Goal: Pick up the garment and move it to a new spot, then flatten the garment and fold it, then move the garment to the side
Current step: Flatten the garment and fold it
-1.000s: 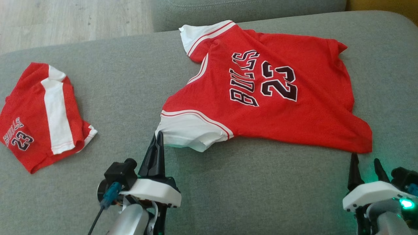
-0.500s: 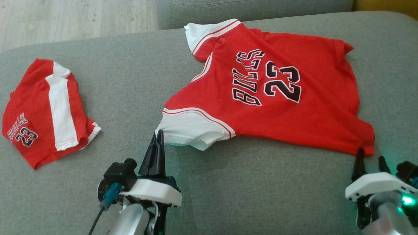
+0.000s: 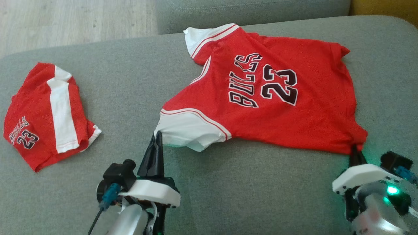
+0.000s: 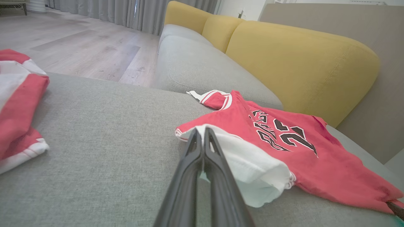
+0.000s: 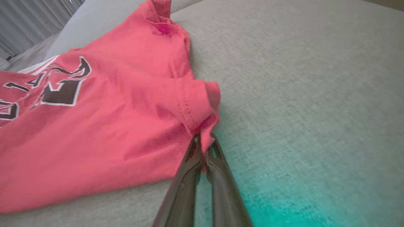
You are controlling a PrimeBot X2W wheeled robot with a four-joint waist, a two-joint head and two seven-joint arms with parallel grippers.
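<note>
Now that the right pincer (image 3: 356, 151) is newly closed on the 4 o'clock corner of the jersey (image 3: 277, 125), with the left pincer (image 3: 158, 137) clamped on its 8 o'clock sleeve (image 3: 189, 130), lifting is judged ready.

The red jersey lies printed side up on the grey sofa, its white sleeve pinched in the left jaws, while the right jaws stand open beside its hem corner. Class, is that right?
Not quite. The right gripper has its jaws shut on the hem corner of the red jersey, as the right wrist view shows. The rest stands.
</note>
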